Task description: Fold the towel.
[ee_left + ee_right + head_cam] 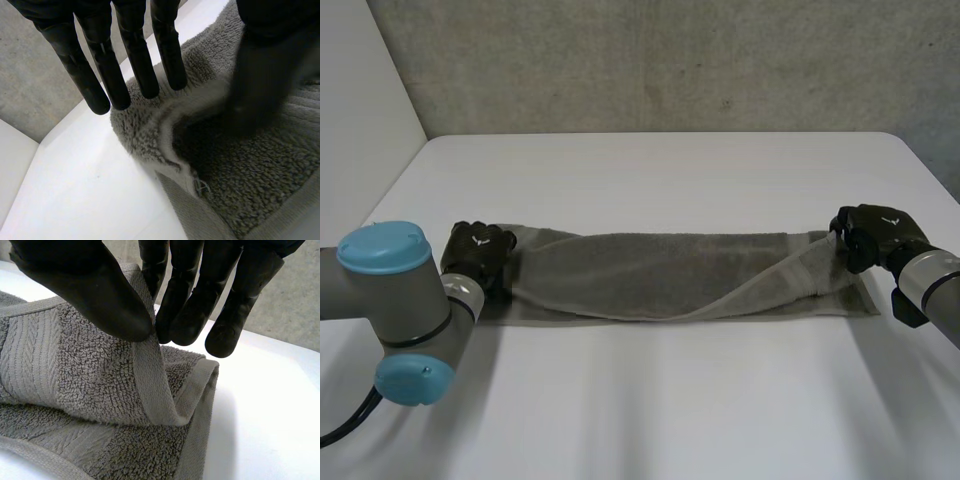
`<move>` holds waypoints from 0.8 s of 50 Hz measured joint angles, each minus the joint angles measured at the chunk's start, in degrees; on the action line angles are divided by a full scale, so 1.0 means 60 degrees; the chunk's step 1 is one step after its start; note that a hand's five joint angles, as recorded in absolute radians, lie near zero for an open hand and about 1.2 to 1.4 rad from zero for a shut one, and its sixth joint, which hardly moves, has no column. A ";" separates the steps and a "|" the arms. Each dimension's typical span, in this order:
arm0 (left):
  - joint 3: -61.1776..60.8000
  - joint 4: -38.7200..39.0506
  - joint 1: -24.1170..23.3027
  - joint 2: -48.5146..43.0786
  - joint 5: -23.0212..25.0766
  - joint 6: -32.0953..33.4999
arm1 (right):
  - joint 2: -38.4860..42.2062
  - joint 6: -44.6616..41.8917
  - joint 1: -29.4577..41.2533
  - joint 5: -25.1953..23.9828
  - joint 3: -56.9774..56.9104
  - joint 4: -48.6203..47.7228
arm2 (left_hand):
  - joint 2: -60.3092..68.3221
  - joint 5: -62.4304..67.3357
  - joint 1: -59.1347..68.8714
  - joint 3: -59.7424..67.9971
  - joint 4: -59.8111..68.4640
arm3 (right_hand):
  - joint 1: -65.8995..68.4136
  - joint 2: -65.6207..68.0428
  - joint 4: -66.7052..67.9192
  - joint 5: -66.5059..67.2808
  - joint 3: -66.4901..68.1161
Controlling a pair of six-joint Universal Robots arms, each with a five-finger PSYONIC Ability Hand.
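A grey towel [660, 275] lies stretched left to right across the white table [650, 410], its far long edge partly folded over toward the near edge. My left hand [478, 250] rests at the towel's left end. In the left wrist view its fingers [135, 55] are straight and held just above a rumpled corner of the towel [150, 130], while the thumb [260, 75] presses on the cloth beside it. My right hand [870, 232] is at the towel's right end. There the thumb [85, 290] and fingers [190, 295] pinch the hemmed edge of the towel [150, 385], lifting that corner.
A grey wall stands behind the table's far edge [660, 135]. A pale wall panel [360, 100] rises at the far left. Bare tabletop lies both in front of the towel and behind it.
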 measured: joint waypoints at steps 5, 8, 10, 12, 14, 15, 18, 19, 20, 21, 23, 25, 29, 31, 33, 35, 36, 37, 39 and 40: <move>0.0024 0.0056 0.0070 0.0050 -0.0027 0.0032 | -0.0005 0.0000 -0.0048 0.0005 -0.0012 0.0000 | 0.4595 0.4575 0.4592 0.4646 0.4572 | 0.0000 0.0000 0.0000 0.0001 0.0000; -0.0035 0.0069 0.0172 0.0286 -0.0045 0.0018 | -0.0065 0.0000 -0.0078 0.0018 -0.0023 0.0000 | 0.5382 0.5071 0.4724 0.5590 0.5322 | 0.0000 -0.0001 0.0000 0.0001 0.0000; -0.0100 0.0068 0.0224 0.0569 -0.0059 -0.0015 | -0.0160 0.0000 -0.0092 0.0027 -0.0034 0.0004 | 0.5382 0.5071 0.4724 0.5624 0.5322 | 0.0001 0.0000 0.0000 0.0001 0.0000; -0.0152 0.0066 0.0251 0.0822 -0.0069 -0.0044 | -0.0340 0.0003 -0.0095 0.0033 -0.0040 0.0022 | 0.5382 0.5071 0.4724 0.5625 0.5322 | 0.0001 -0.0001 0.0000 0.0001 0.0000; -0.0215 0.0055 0.0254 0.1183 -0.0088 -0.0088 | -0.0674 0.0010 -0.0092 0.0036 -0.0048 0.0062 | 0.5382 0.5071 0.4724 0.5628 0.5322 | 0.0001 0.0000 0.0000 0.0000 0.0000; -0.0257 0.0035 0.0247 0.1430 -0.0107 -0.0121 | -0.0935 0.0015 -0.0089 0.0033 -0.0051 0.0103 | 0.5382 0.5071 0.4724 0.5629 0.5322 | 0.0001 0.0000 0.0000 0.0001 0.0000; -0.0332 -0.0029 0.0202 0.2260 -0.0174 -0.0274 | -0.1780 0.0029 -0.0087 0.0007 -0.0096 0.0311 | 0.5382 0.5071 0.4724 0.5638 0.5322 | 0.0001 0.0000 0.0000 0.0001 0.0000; -0.0351 -0.0059 0.0177 0.2665 -0.0200 -0.0377 | -0.2220 0.0033 -0.0090 -0.0015 -0.0158 0.0480 | 0.5383 0.5071 0.4724 0.5640 0.5322 | 0.0001 -0.0001 0.0000 0.0001 0.0000; -0.0355 -0.0078 0.0168 0.2830 -0.0213 -0.0425 | -0.2382 0.0032 -0.0089 -0.0020 -0.0196 0.0552 | 0.5383 0.5071 0.4724 0.5641 0.5322 | 0.0001 -0.0002 0.0000 0.0001 0.0000; -0.0357 -0.0139 0.0144 0.3287 -0.0230 -0.0588 | -0.2777 0.0032 -0.0089 -0.0042 -0.0315 0.0759 | 0.5383 0.5071 0.4724 0.5643 0.5322 | 0.0001 -0.0001 0.0000 0.0001 0.0000; -0.0341 -0.0258 0.0118 0.3878 -0.0246 -0.0838 | -0.3324 0.0026 -0.0090 -0.0070 -0.0579 0.1173 | 0.5383 0.5071 0.4724 0.5644 0.5322 | 0.0001 -0.0001 0.0001 0.0001 0.0000; -0.0253 -0.0525 0.0094 0.4670 -0.0232 -0.1219 | -0.3982 0.0006 -0.0090 -0.0119 -0.1087 0.1866 | 0.5383 0.5071 0.4724 0.5647 0.5322 | 0.0002 0.0000 0.0001 0.0001 0.0000; 0.0026 -0.1200 0.0072 0.5661 -0.0166 -0.1701 | -0.4606 -0.0272 -0.0109 -0.0196 -0.2224 0.3322 | 0.5383 0.5078 0.4725 0.5650 0.5322 | 0.0011 0.0000 0.0001 0.0001 0.0000; 0.0330 -0.1891 0.0066 0.6101 -0.0099 -0.1888 | -0.4677 -0.0810 -0.0106 -0.0232 -0.3025 0.4357 | 0.5383 0.5110 0.4725 0.5651 0.5322 | 0.0011 0.0000 0.0001 0.0001 0.0000; 0.0525 -0.2329 0.0062 0.6212 -0.0052 -0.1938 | -0.4587 -0.1298 -0.0089 -0.0228 -0.3457 0.4957 | 0.5383 0.5129 0.4725 0.5651 0.5322 | 0.0011 0.0000 0.0001 0.0001 0.0000; 0.0831 -0.2995 0.0059 0.6213 0.0017 -0.1967 | -0.4295 -0.2121 -0.0012 -0.0196 -0.3966 0.5718 | 0.5383 0.5145 0.4725 0.5652 0.5322 | 0.0011 0.0000 0.0001 0.0001 0.0000; 0.1022 -0.3392 0.0058 0.6114 0.0057 -0.1965 | -0.4003 -0.2723 0.0077 -0.0153 -0.4262 0.6185 | 0.5383 0.5150 0.4725 0.5653 0.5322 | 0.0011 0.0000 0.0001 0.0002 0.0000; 0.1229 -0.3783 0.0060 0.5915 0.0091 -0.1955 | -0.3725 -0.3206 0.0175 -0.0105 -0.4465 0.6534 | 0.5383 0.5151 0.4725 0.5653 0.5322 | 0.0011 0.0000 0.0001 0.0001 0.0000; 0.1486 -0.4224 0.0063 0.5588 0.0121 -0.1932 | -0.3278 -0.3813 0.0346 0.0013 -0.4689 0.6950 | 0.5384 0.5151 0.4725 0.5654 0.5322 | 0.0011 -0.0001 0.0001 0.0001 0.0000; 0.1686 -0.4511 0.0066 0.5296 0.0133 -0.1906 | -0.2975 -0.4143 0.0471 0.0106 -0.4789 0.7168 | 0.5383 0.5151 0.4726 0.5656 0.5322 | 0.0011 0.0000 0.0001 0.0001 0.0000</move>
